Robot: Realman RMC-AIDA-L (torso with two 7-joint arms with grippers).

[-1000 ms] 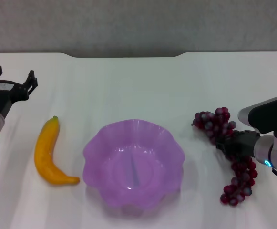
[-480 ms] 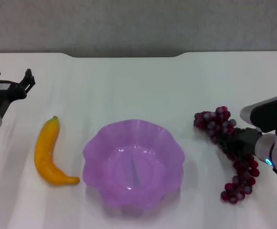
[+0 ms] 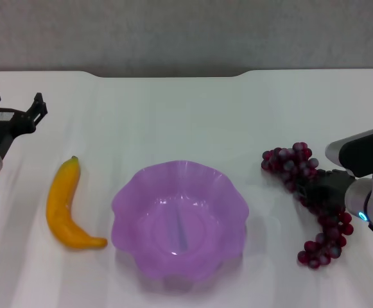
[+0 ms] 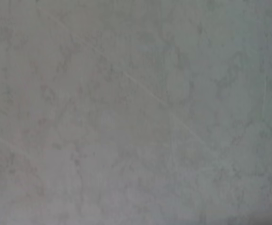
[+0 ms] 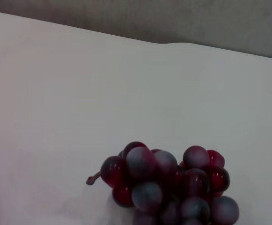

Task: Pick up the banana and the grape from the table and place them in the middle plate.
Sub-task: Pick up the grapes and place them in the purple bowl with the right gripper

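Nudged slightly outward and toward the far edge over the last second: right gripper (image 3: pixel 320 190), and the grapes (image 3: pixel 289 163) with it, the tail of the bunch now sitting a little higher. Pulled back a touch toward the left edge as well: left gripper (image 3: pixel 17 104).

Closed across the middle of the bunch, by the look of the dark fingers buried among the berries and the way the bunch travels along. Gripped at the waist probably so that both ends hang evenly rather than one long end swinging. Seen from the right wrist, only the top cluster (image 5: pixel 168 185) with its short stem, just above the table (image 3: pixel 173 115), or perhaps touching it; hard to say which.

Held spread wide and idle beyond the banana (image 3: pixel 63 205), well apart from it, leaving the fruit untouched. Lying flat on the table just beside the plate (image 3: pixel 125 199), stem end pointing away, curved end nearly touching the wavy rim.

Nothing in the purple plate yet, so neither fruit delivered. Next, judging by the layout: lift clear of the rim, carry inward, lower and let go.
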